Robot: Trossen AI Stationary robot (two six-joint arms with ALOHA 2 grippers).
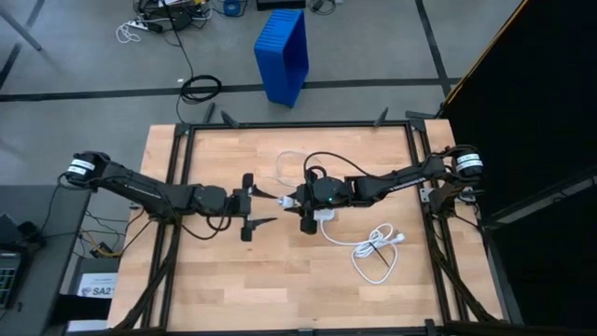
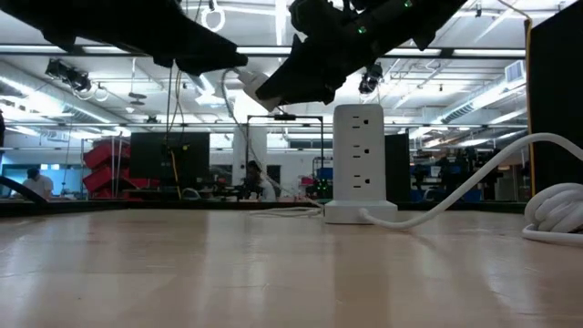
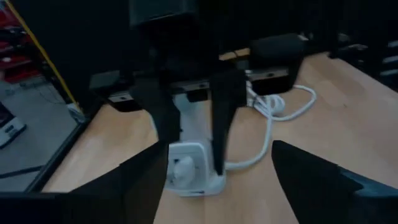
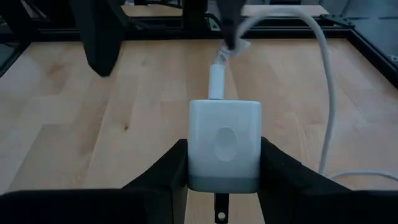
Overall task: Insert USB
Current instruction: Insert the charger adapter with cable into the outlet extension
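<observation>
The USB cable (image 1: pixel 283 168) is thin and white and loops over the table's far middle. Its plug (image 4: pixel 217 79) sits at the far face of a white charger cube (image 4: pixel 224 144), which my right gripper (image 4: pixel 225 150) is shut on near the table's centre (image 1: pixel 297 200). My left gripper (image 1: pixel 264 207) faces it from the left, open wide, with one finger (image 4: pixel 227 18) beside the cable just behind the plug. A white socket tower (image 2: pixel 356 159) stands upright on its base below the right gripper. My right gripper pinches the charger cube between its two fingers, on two opposite side faces (image 4: pixel 194 158). The fingers slant down, pointing toward the table's left. The cube is lifted clear, its prongs (image 4: pixel 217 216) toward the wrist and the USB plug at its far face. My left gripper: I cannot tell whether its finger touches the cable.
The tower's thick white power cord (image 1: pixel 373 247) runs to a bundled coil on the table's right near part. Black rails (image 1: pixel 298 126) frame the table. A blue bin (image 1: pixel 283 54) stands on the floor beyond the far edge. Bare wood lies on the near side (image 1: pixel 233 280).
</observation>
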